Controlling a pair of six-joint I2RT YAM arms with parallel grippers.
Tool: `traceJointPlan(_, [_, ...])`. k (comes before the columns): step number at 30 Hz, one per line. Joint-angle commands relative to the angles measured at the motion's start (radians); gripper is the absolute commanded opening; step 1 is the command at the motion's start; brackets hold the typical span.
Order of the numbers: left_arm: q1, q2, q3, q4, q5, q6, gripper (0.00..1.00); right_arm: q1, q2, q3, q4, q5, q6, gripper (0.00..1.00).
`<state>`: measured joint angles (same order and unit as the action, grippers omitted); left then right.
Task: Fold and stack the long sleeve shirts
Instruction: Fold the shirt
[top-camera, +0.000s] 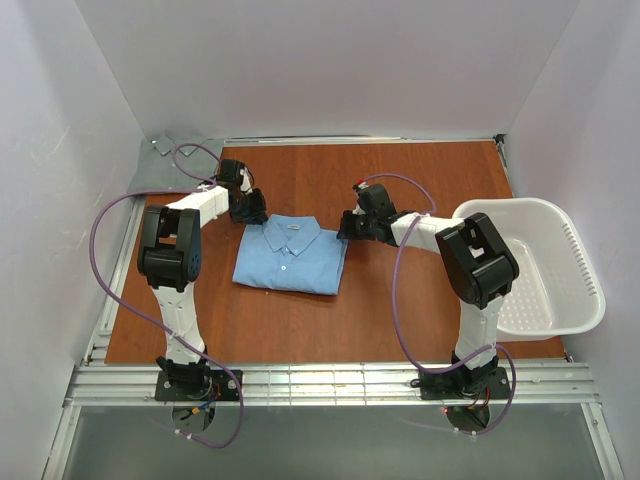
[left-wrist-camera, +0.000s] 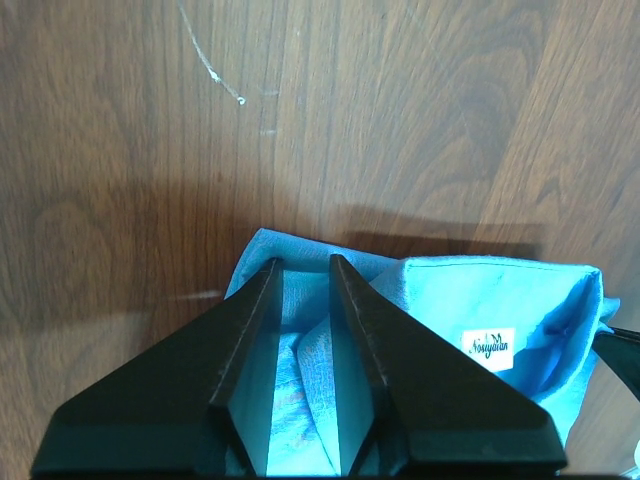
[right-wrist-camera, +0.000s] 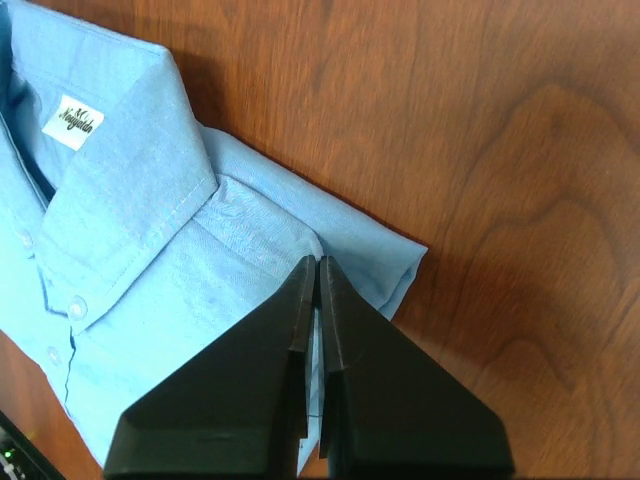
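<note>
top external: l gripper (top-camera: 252, 208) pinches blue shirt (top-camera: 290, 260), r gripper (top-camera: 348, 228) closed

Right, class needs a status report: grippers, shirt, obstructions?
Left gripper and right gripper shut on folded blue shirt, one per shoulder. Basket well aside. Nothing in the way.

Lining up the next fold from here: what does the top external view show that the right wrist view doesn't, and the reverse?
Only top external: the whole folded light blue shirt, the left gripper at its far left corner, and the white basket at the table's right edge.
Only right wrist: the right gripper shut, its tips on the shirt's folded shoulder edge. Whether cloth is pinched isn't clear.
Both: the collar, its label, the button front and the wooden table.
</note>
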<state>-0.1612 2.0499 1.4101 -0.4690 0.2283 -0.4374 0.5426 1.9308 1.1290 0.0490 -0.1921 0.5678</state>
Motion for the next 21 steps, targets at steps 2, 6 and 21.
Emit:
traceJointPlan(2, [0.009, 0.0, -0.034, -0.01, -0.029, 0.005, 0.19, -0.006, -0.056, -0.018, 0.017, 0.023, -0.042, 0.01])
traceJointPlan(6, [0.012, 0.0, -0.034, -0.011, -0.029, 0.008, 0.18, -0.009, -0.09, -0.026, 0.017, 0.048, -0.069, 0.01])
traceJointPlan(21, [0.012, 0.003, -0.036, -0.011, -0.037, 0.012, 0.18, -0.02, -0.104, -0.066, 0.017, 0.094, -0.103, 0.01])
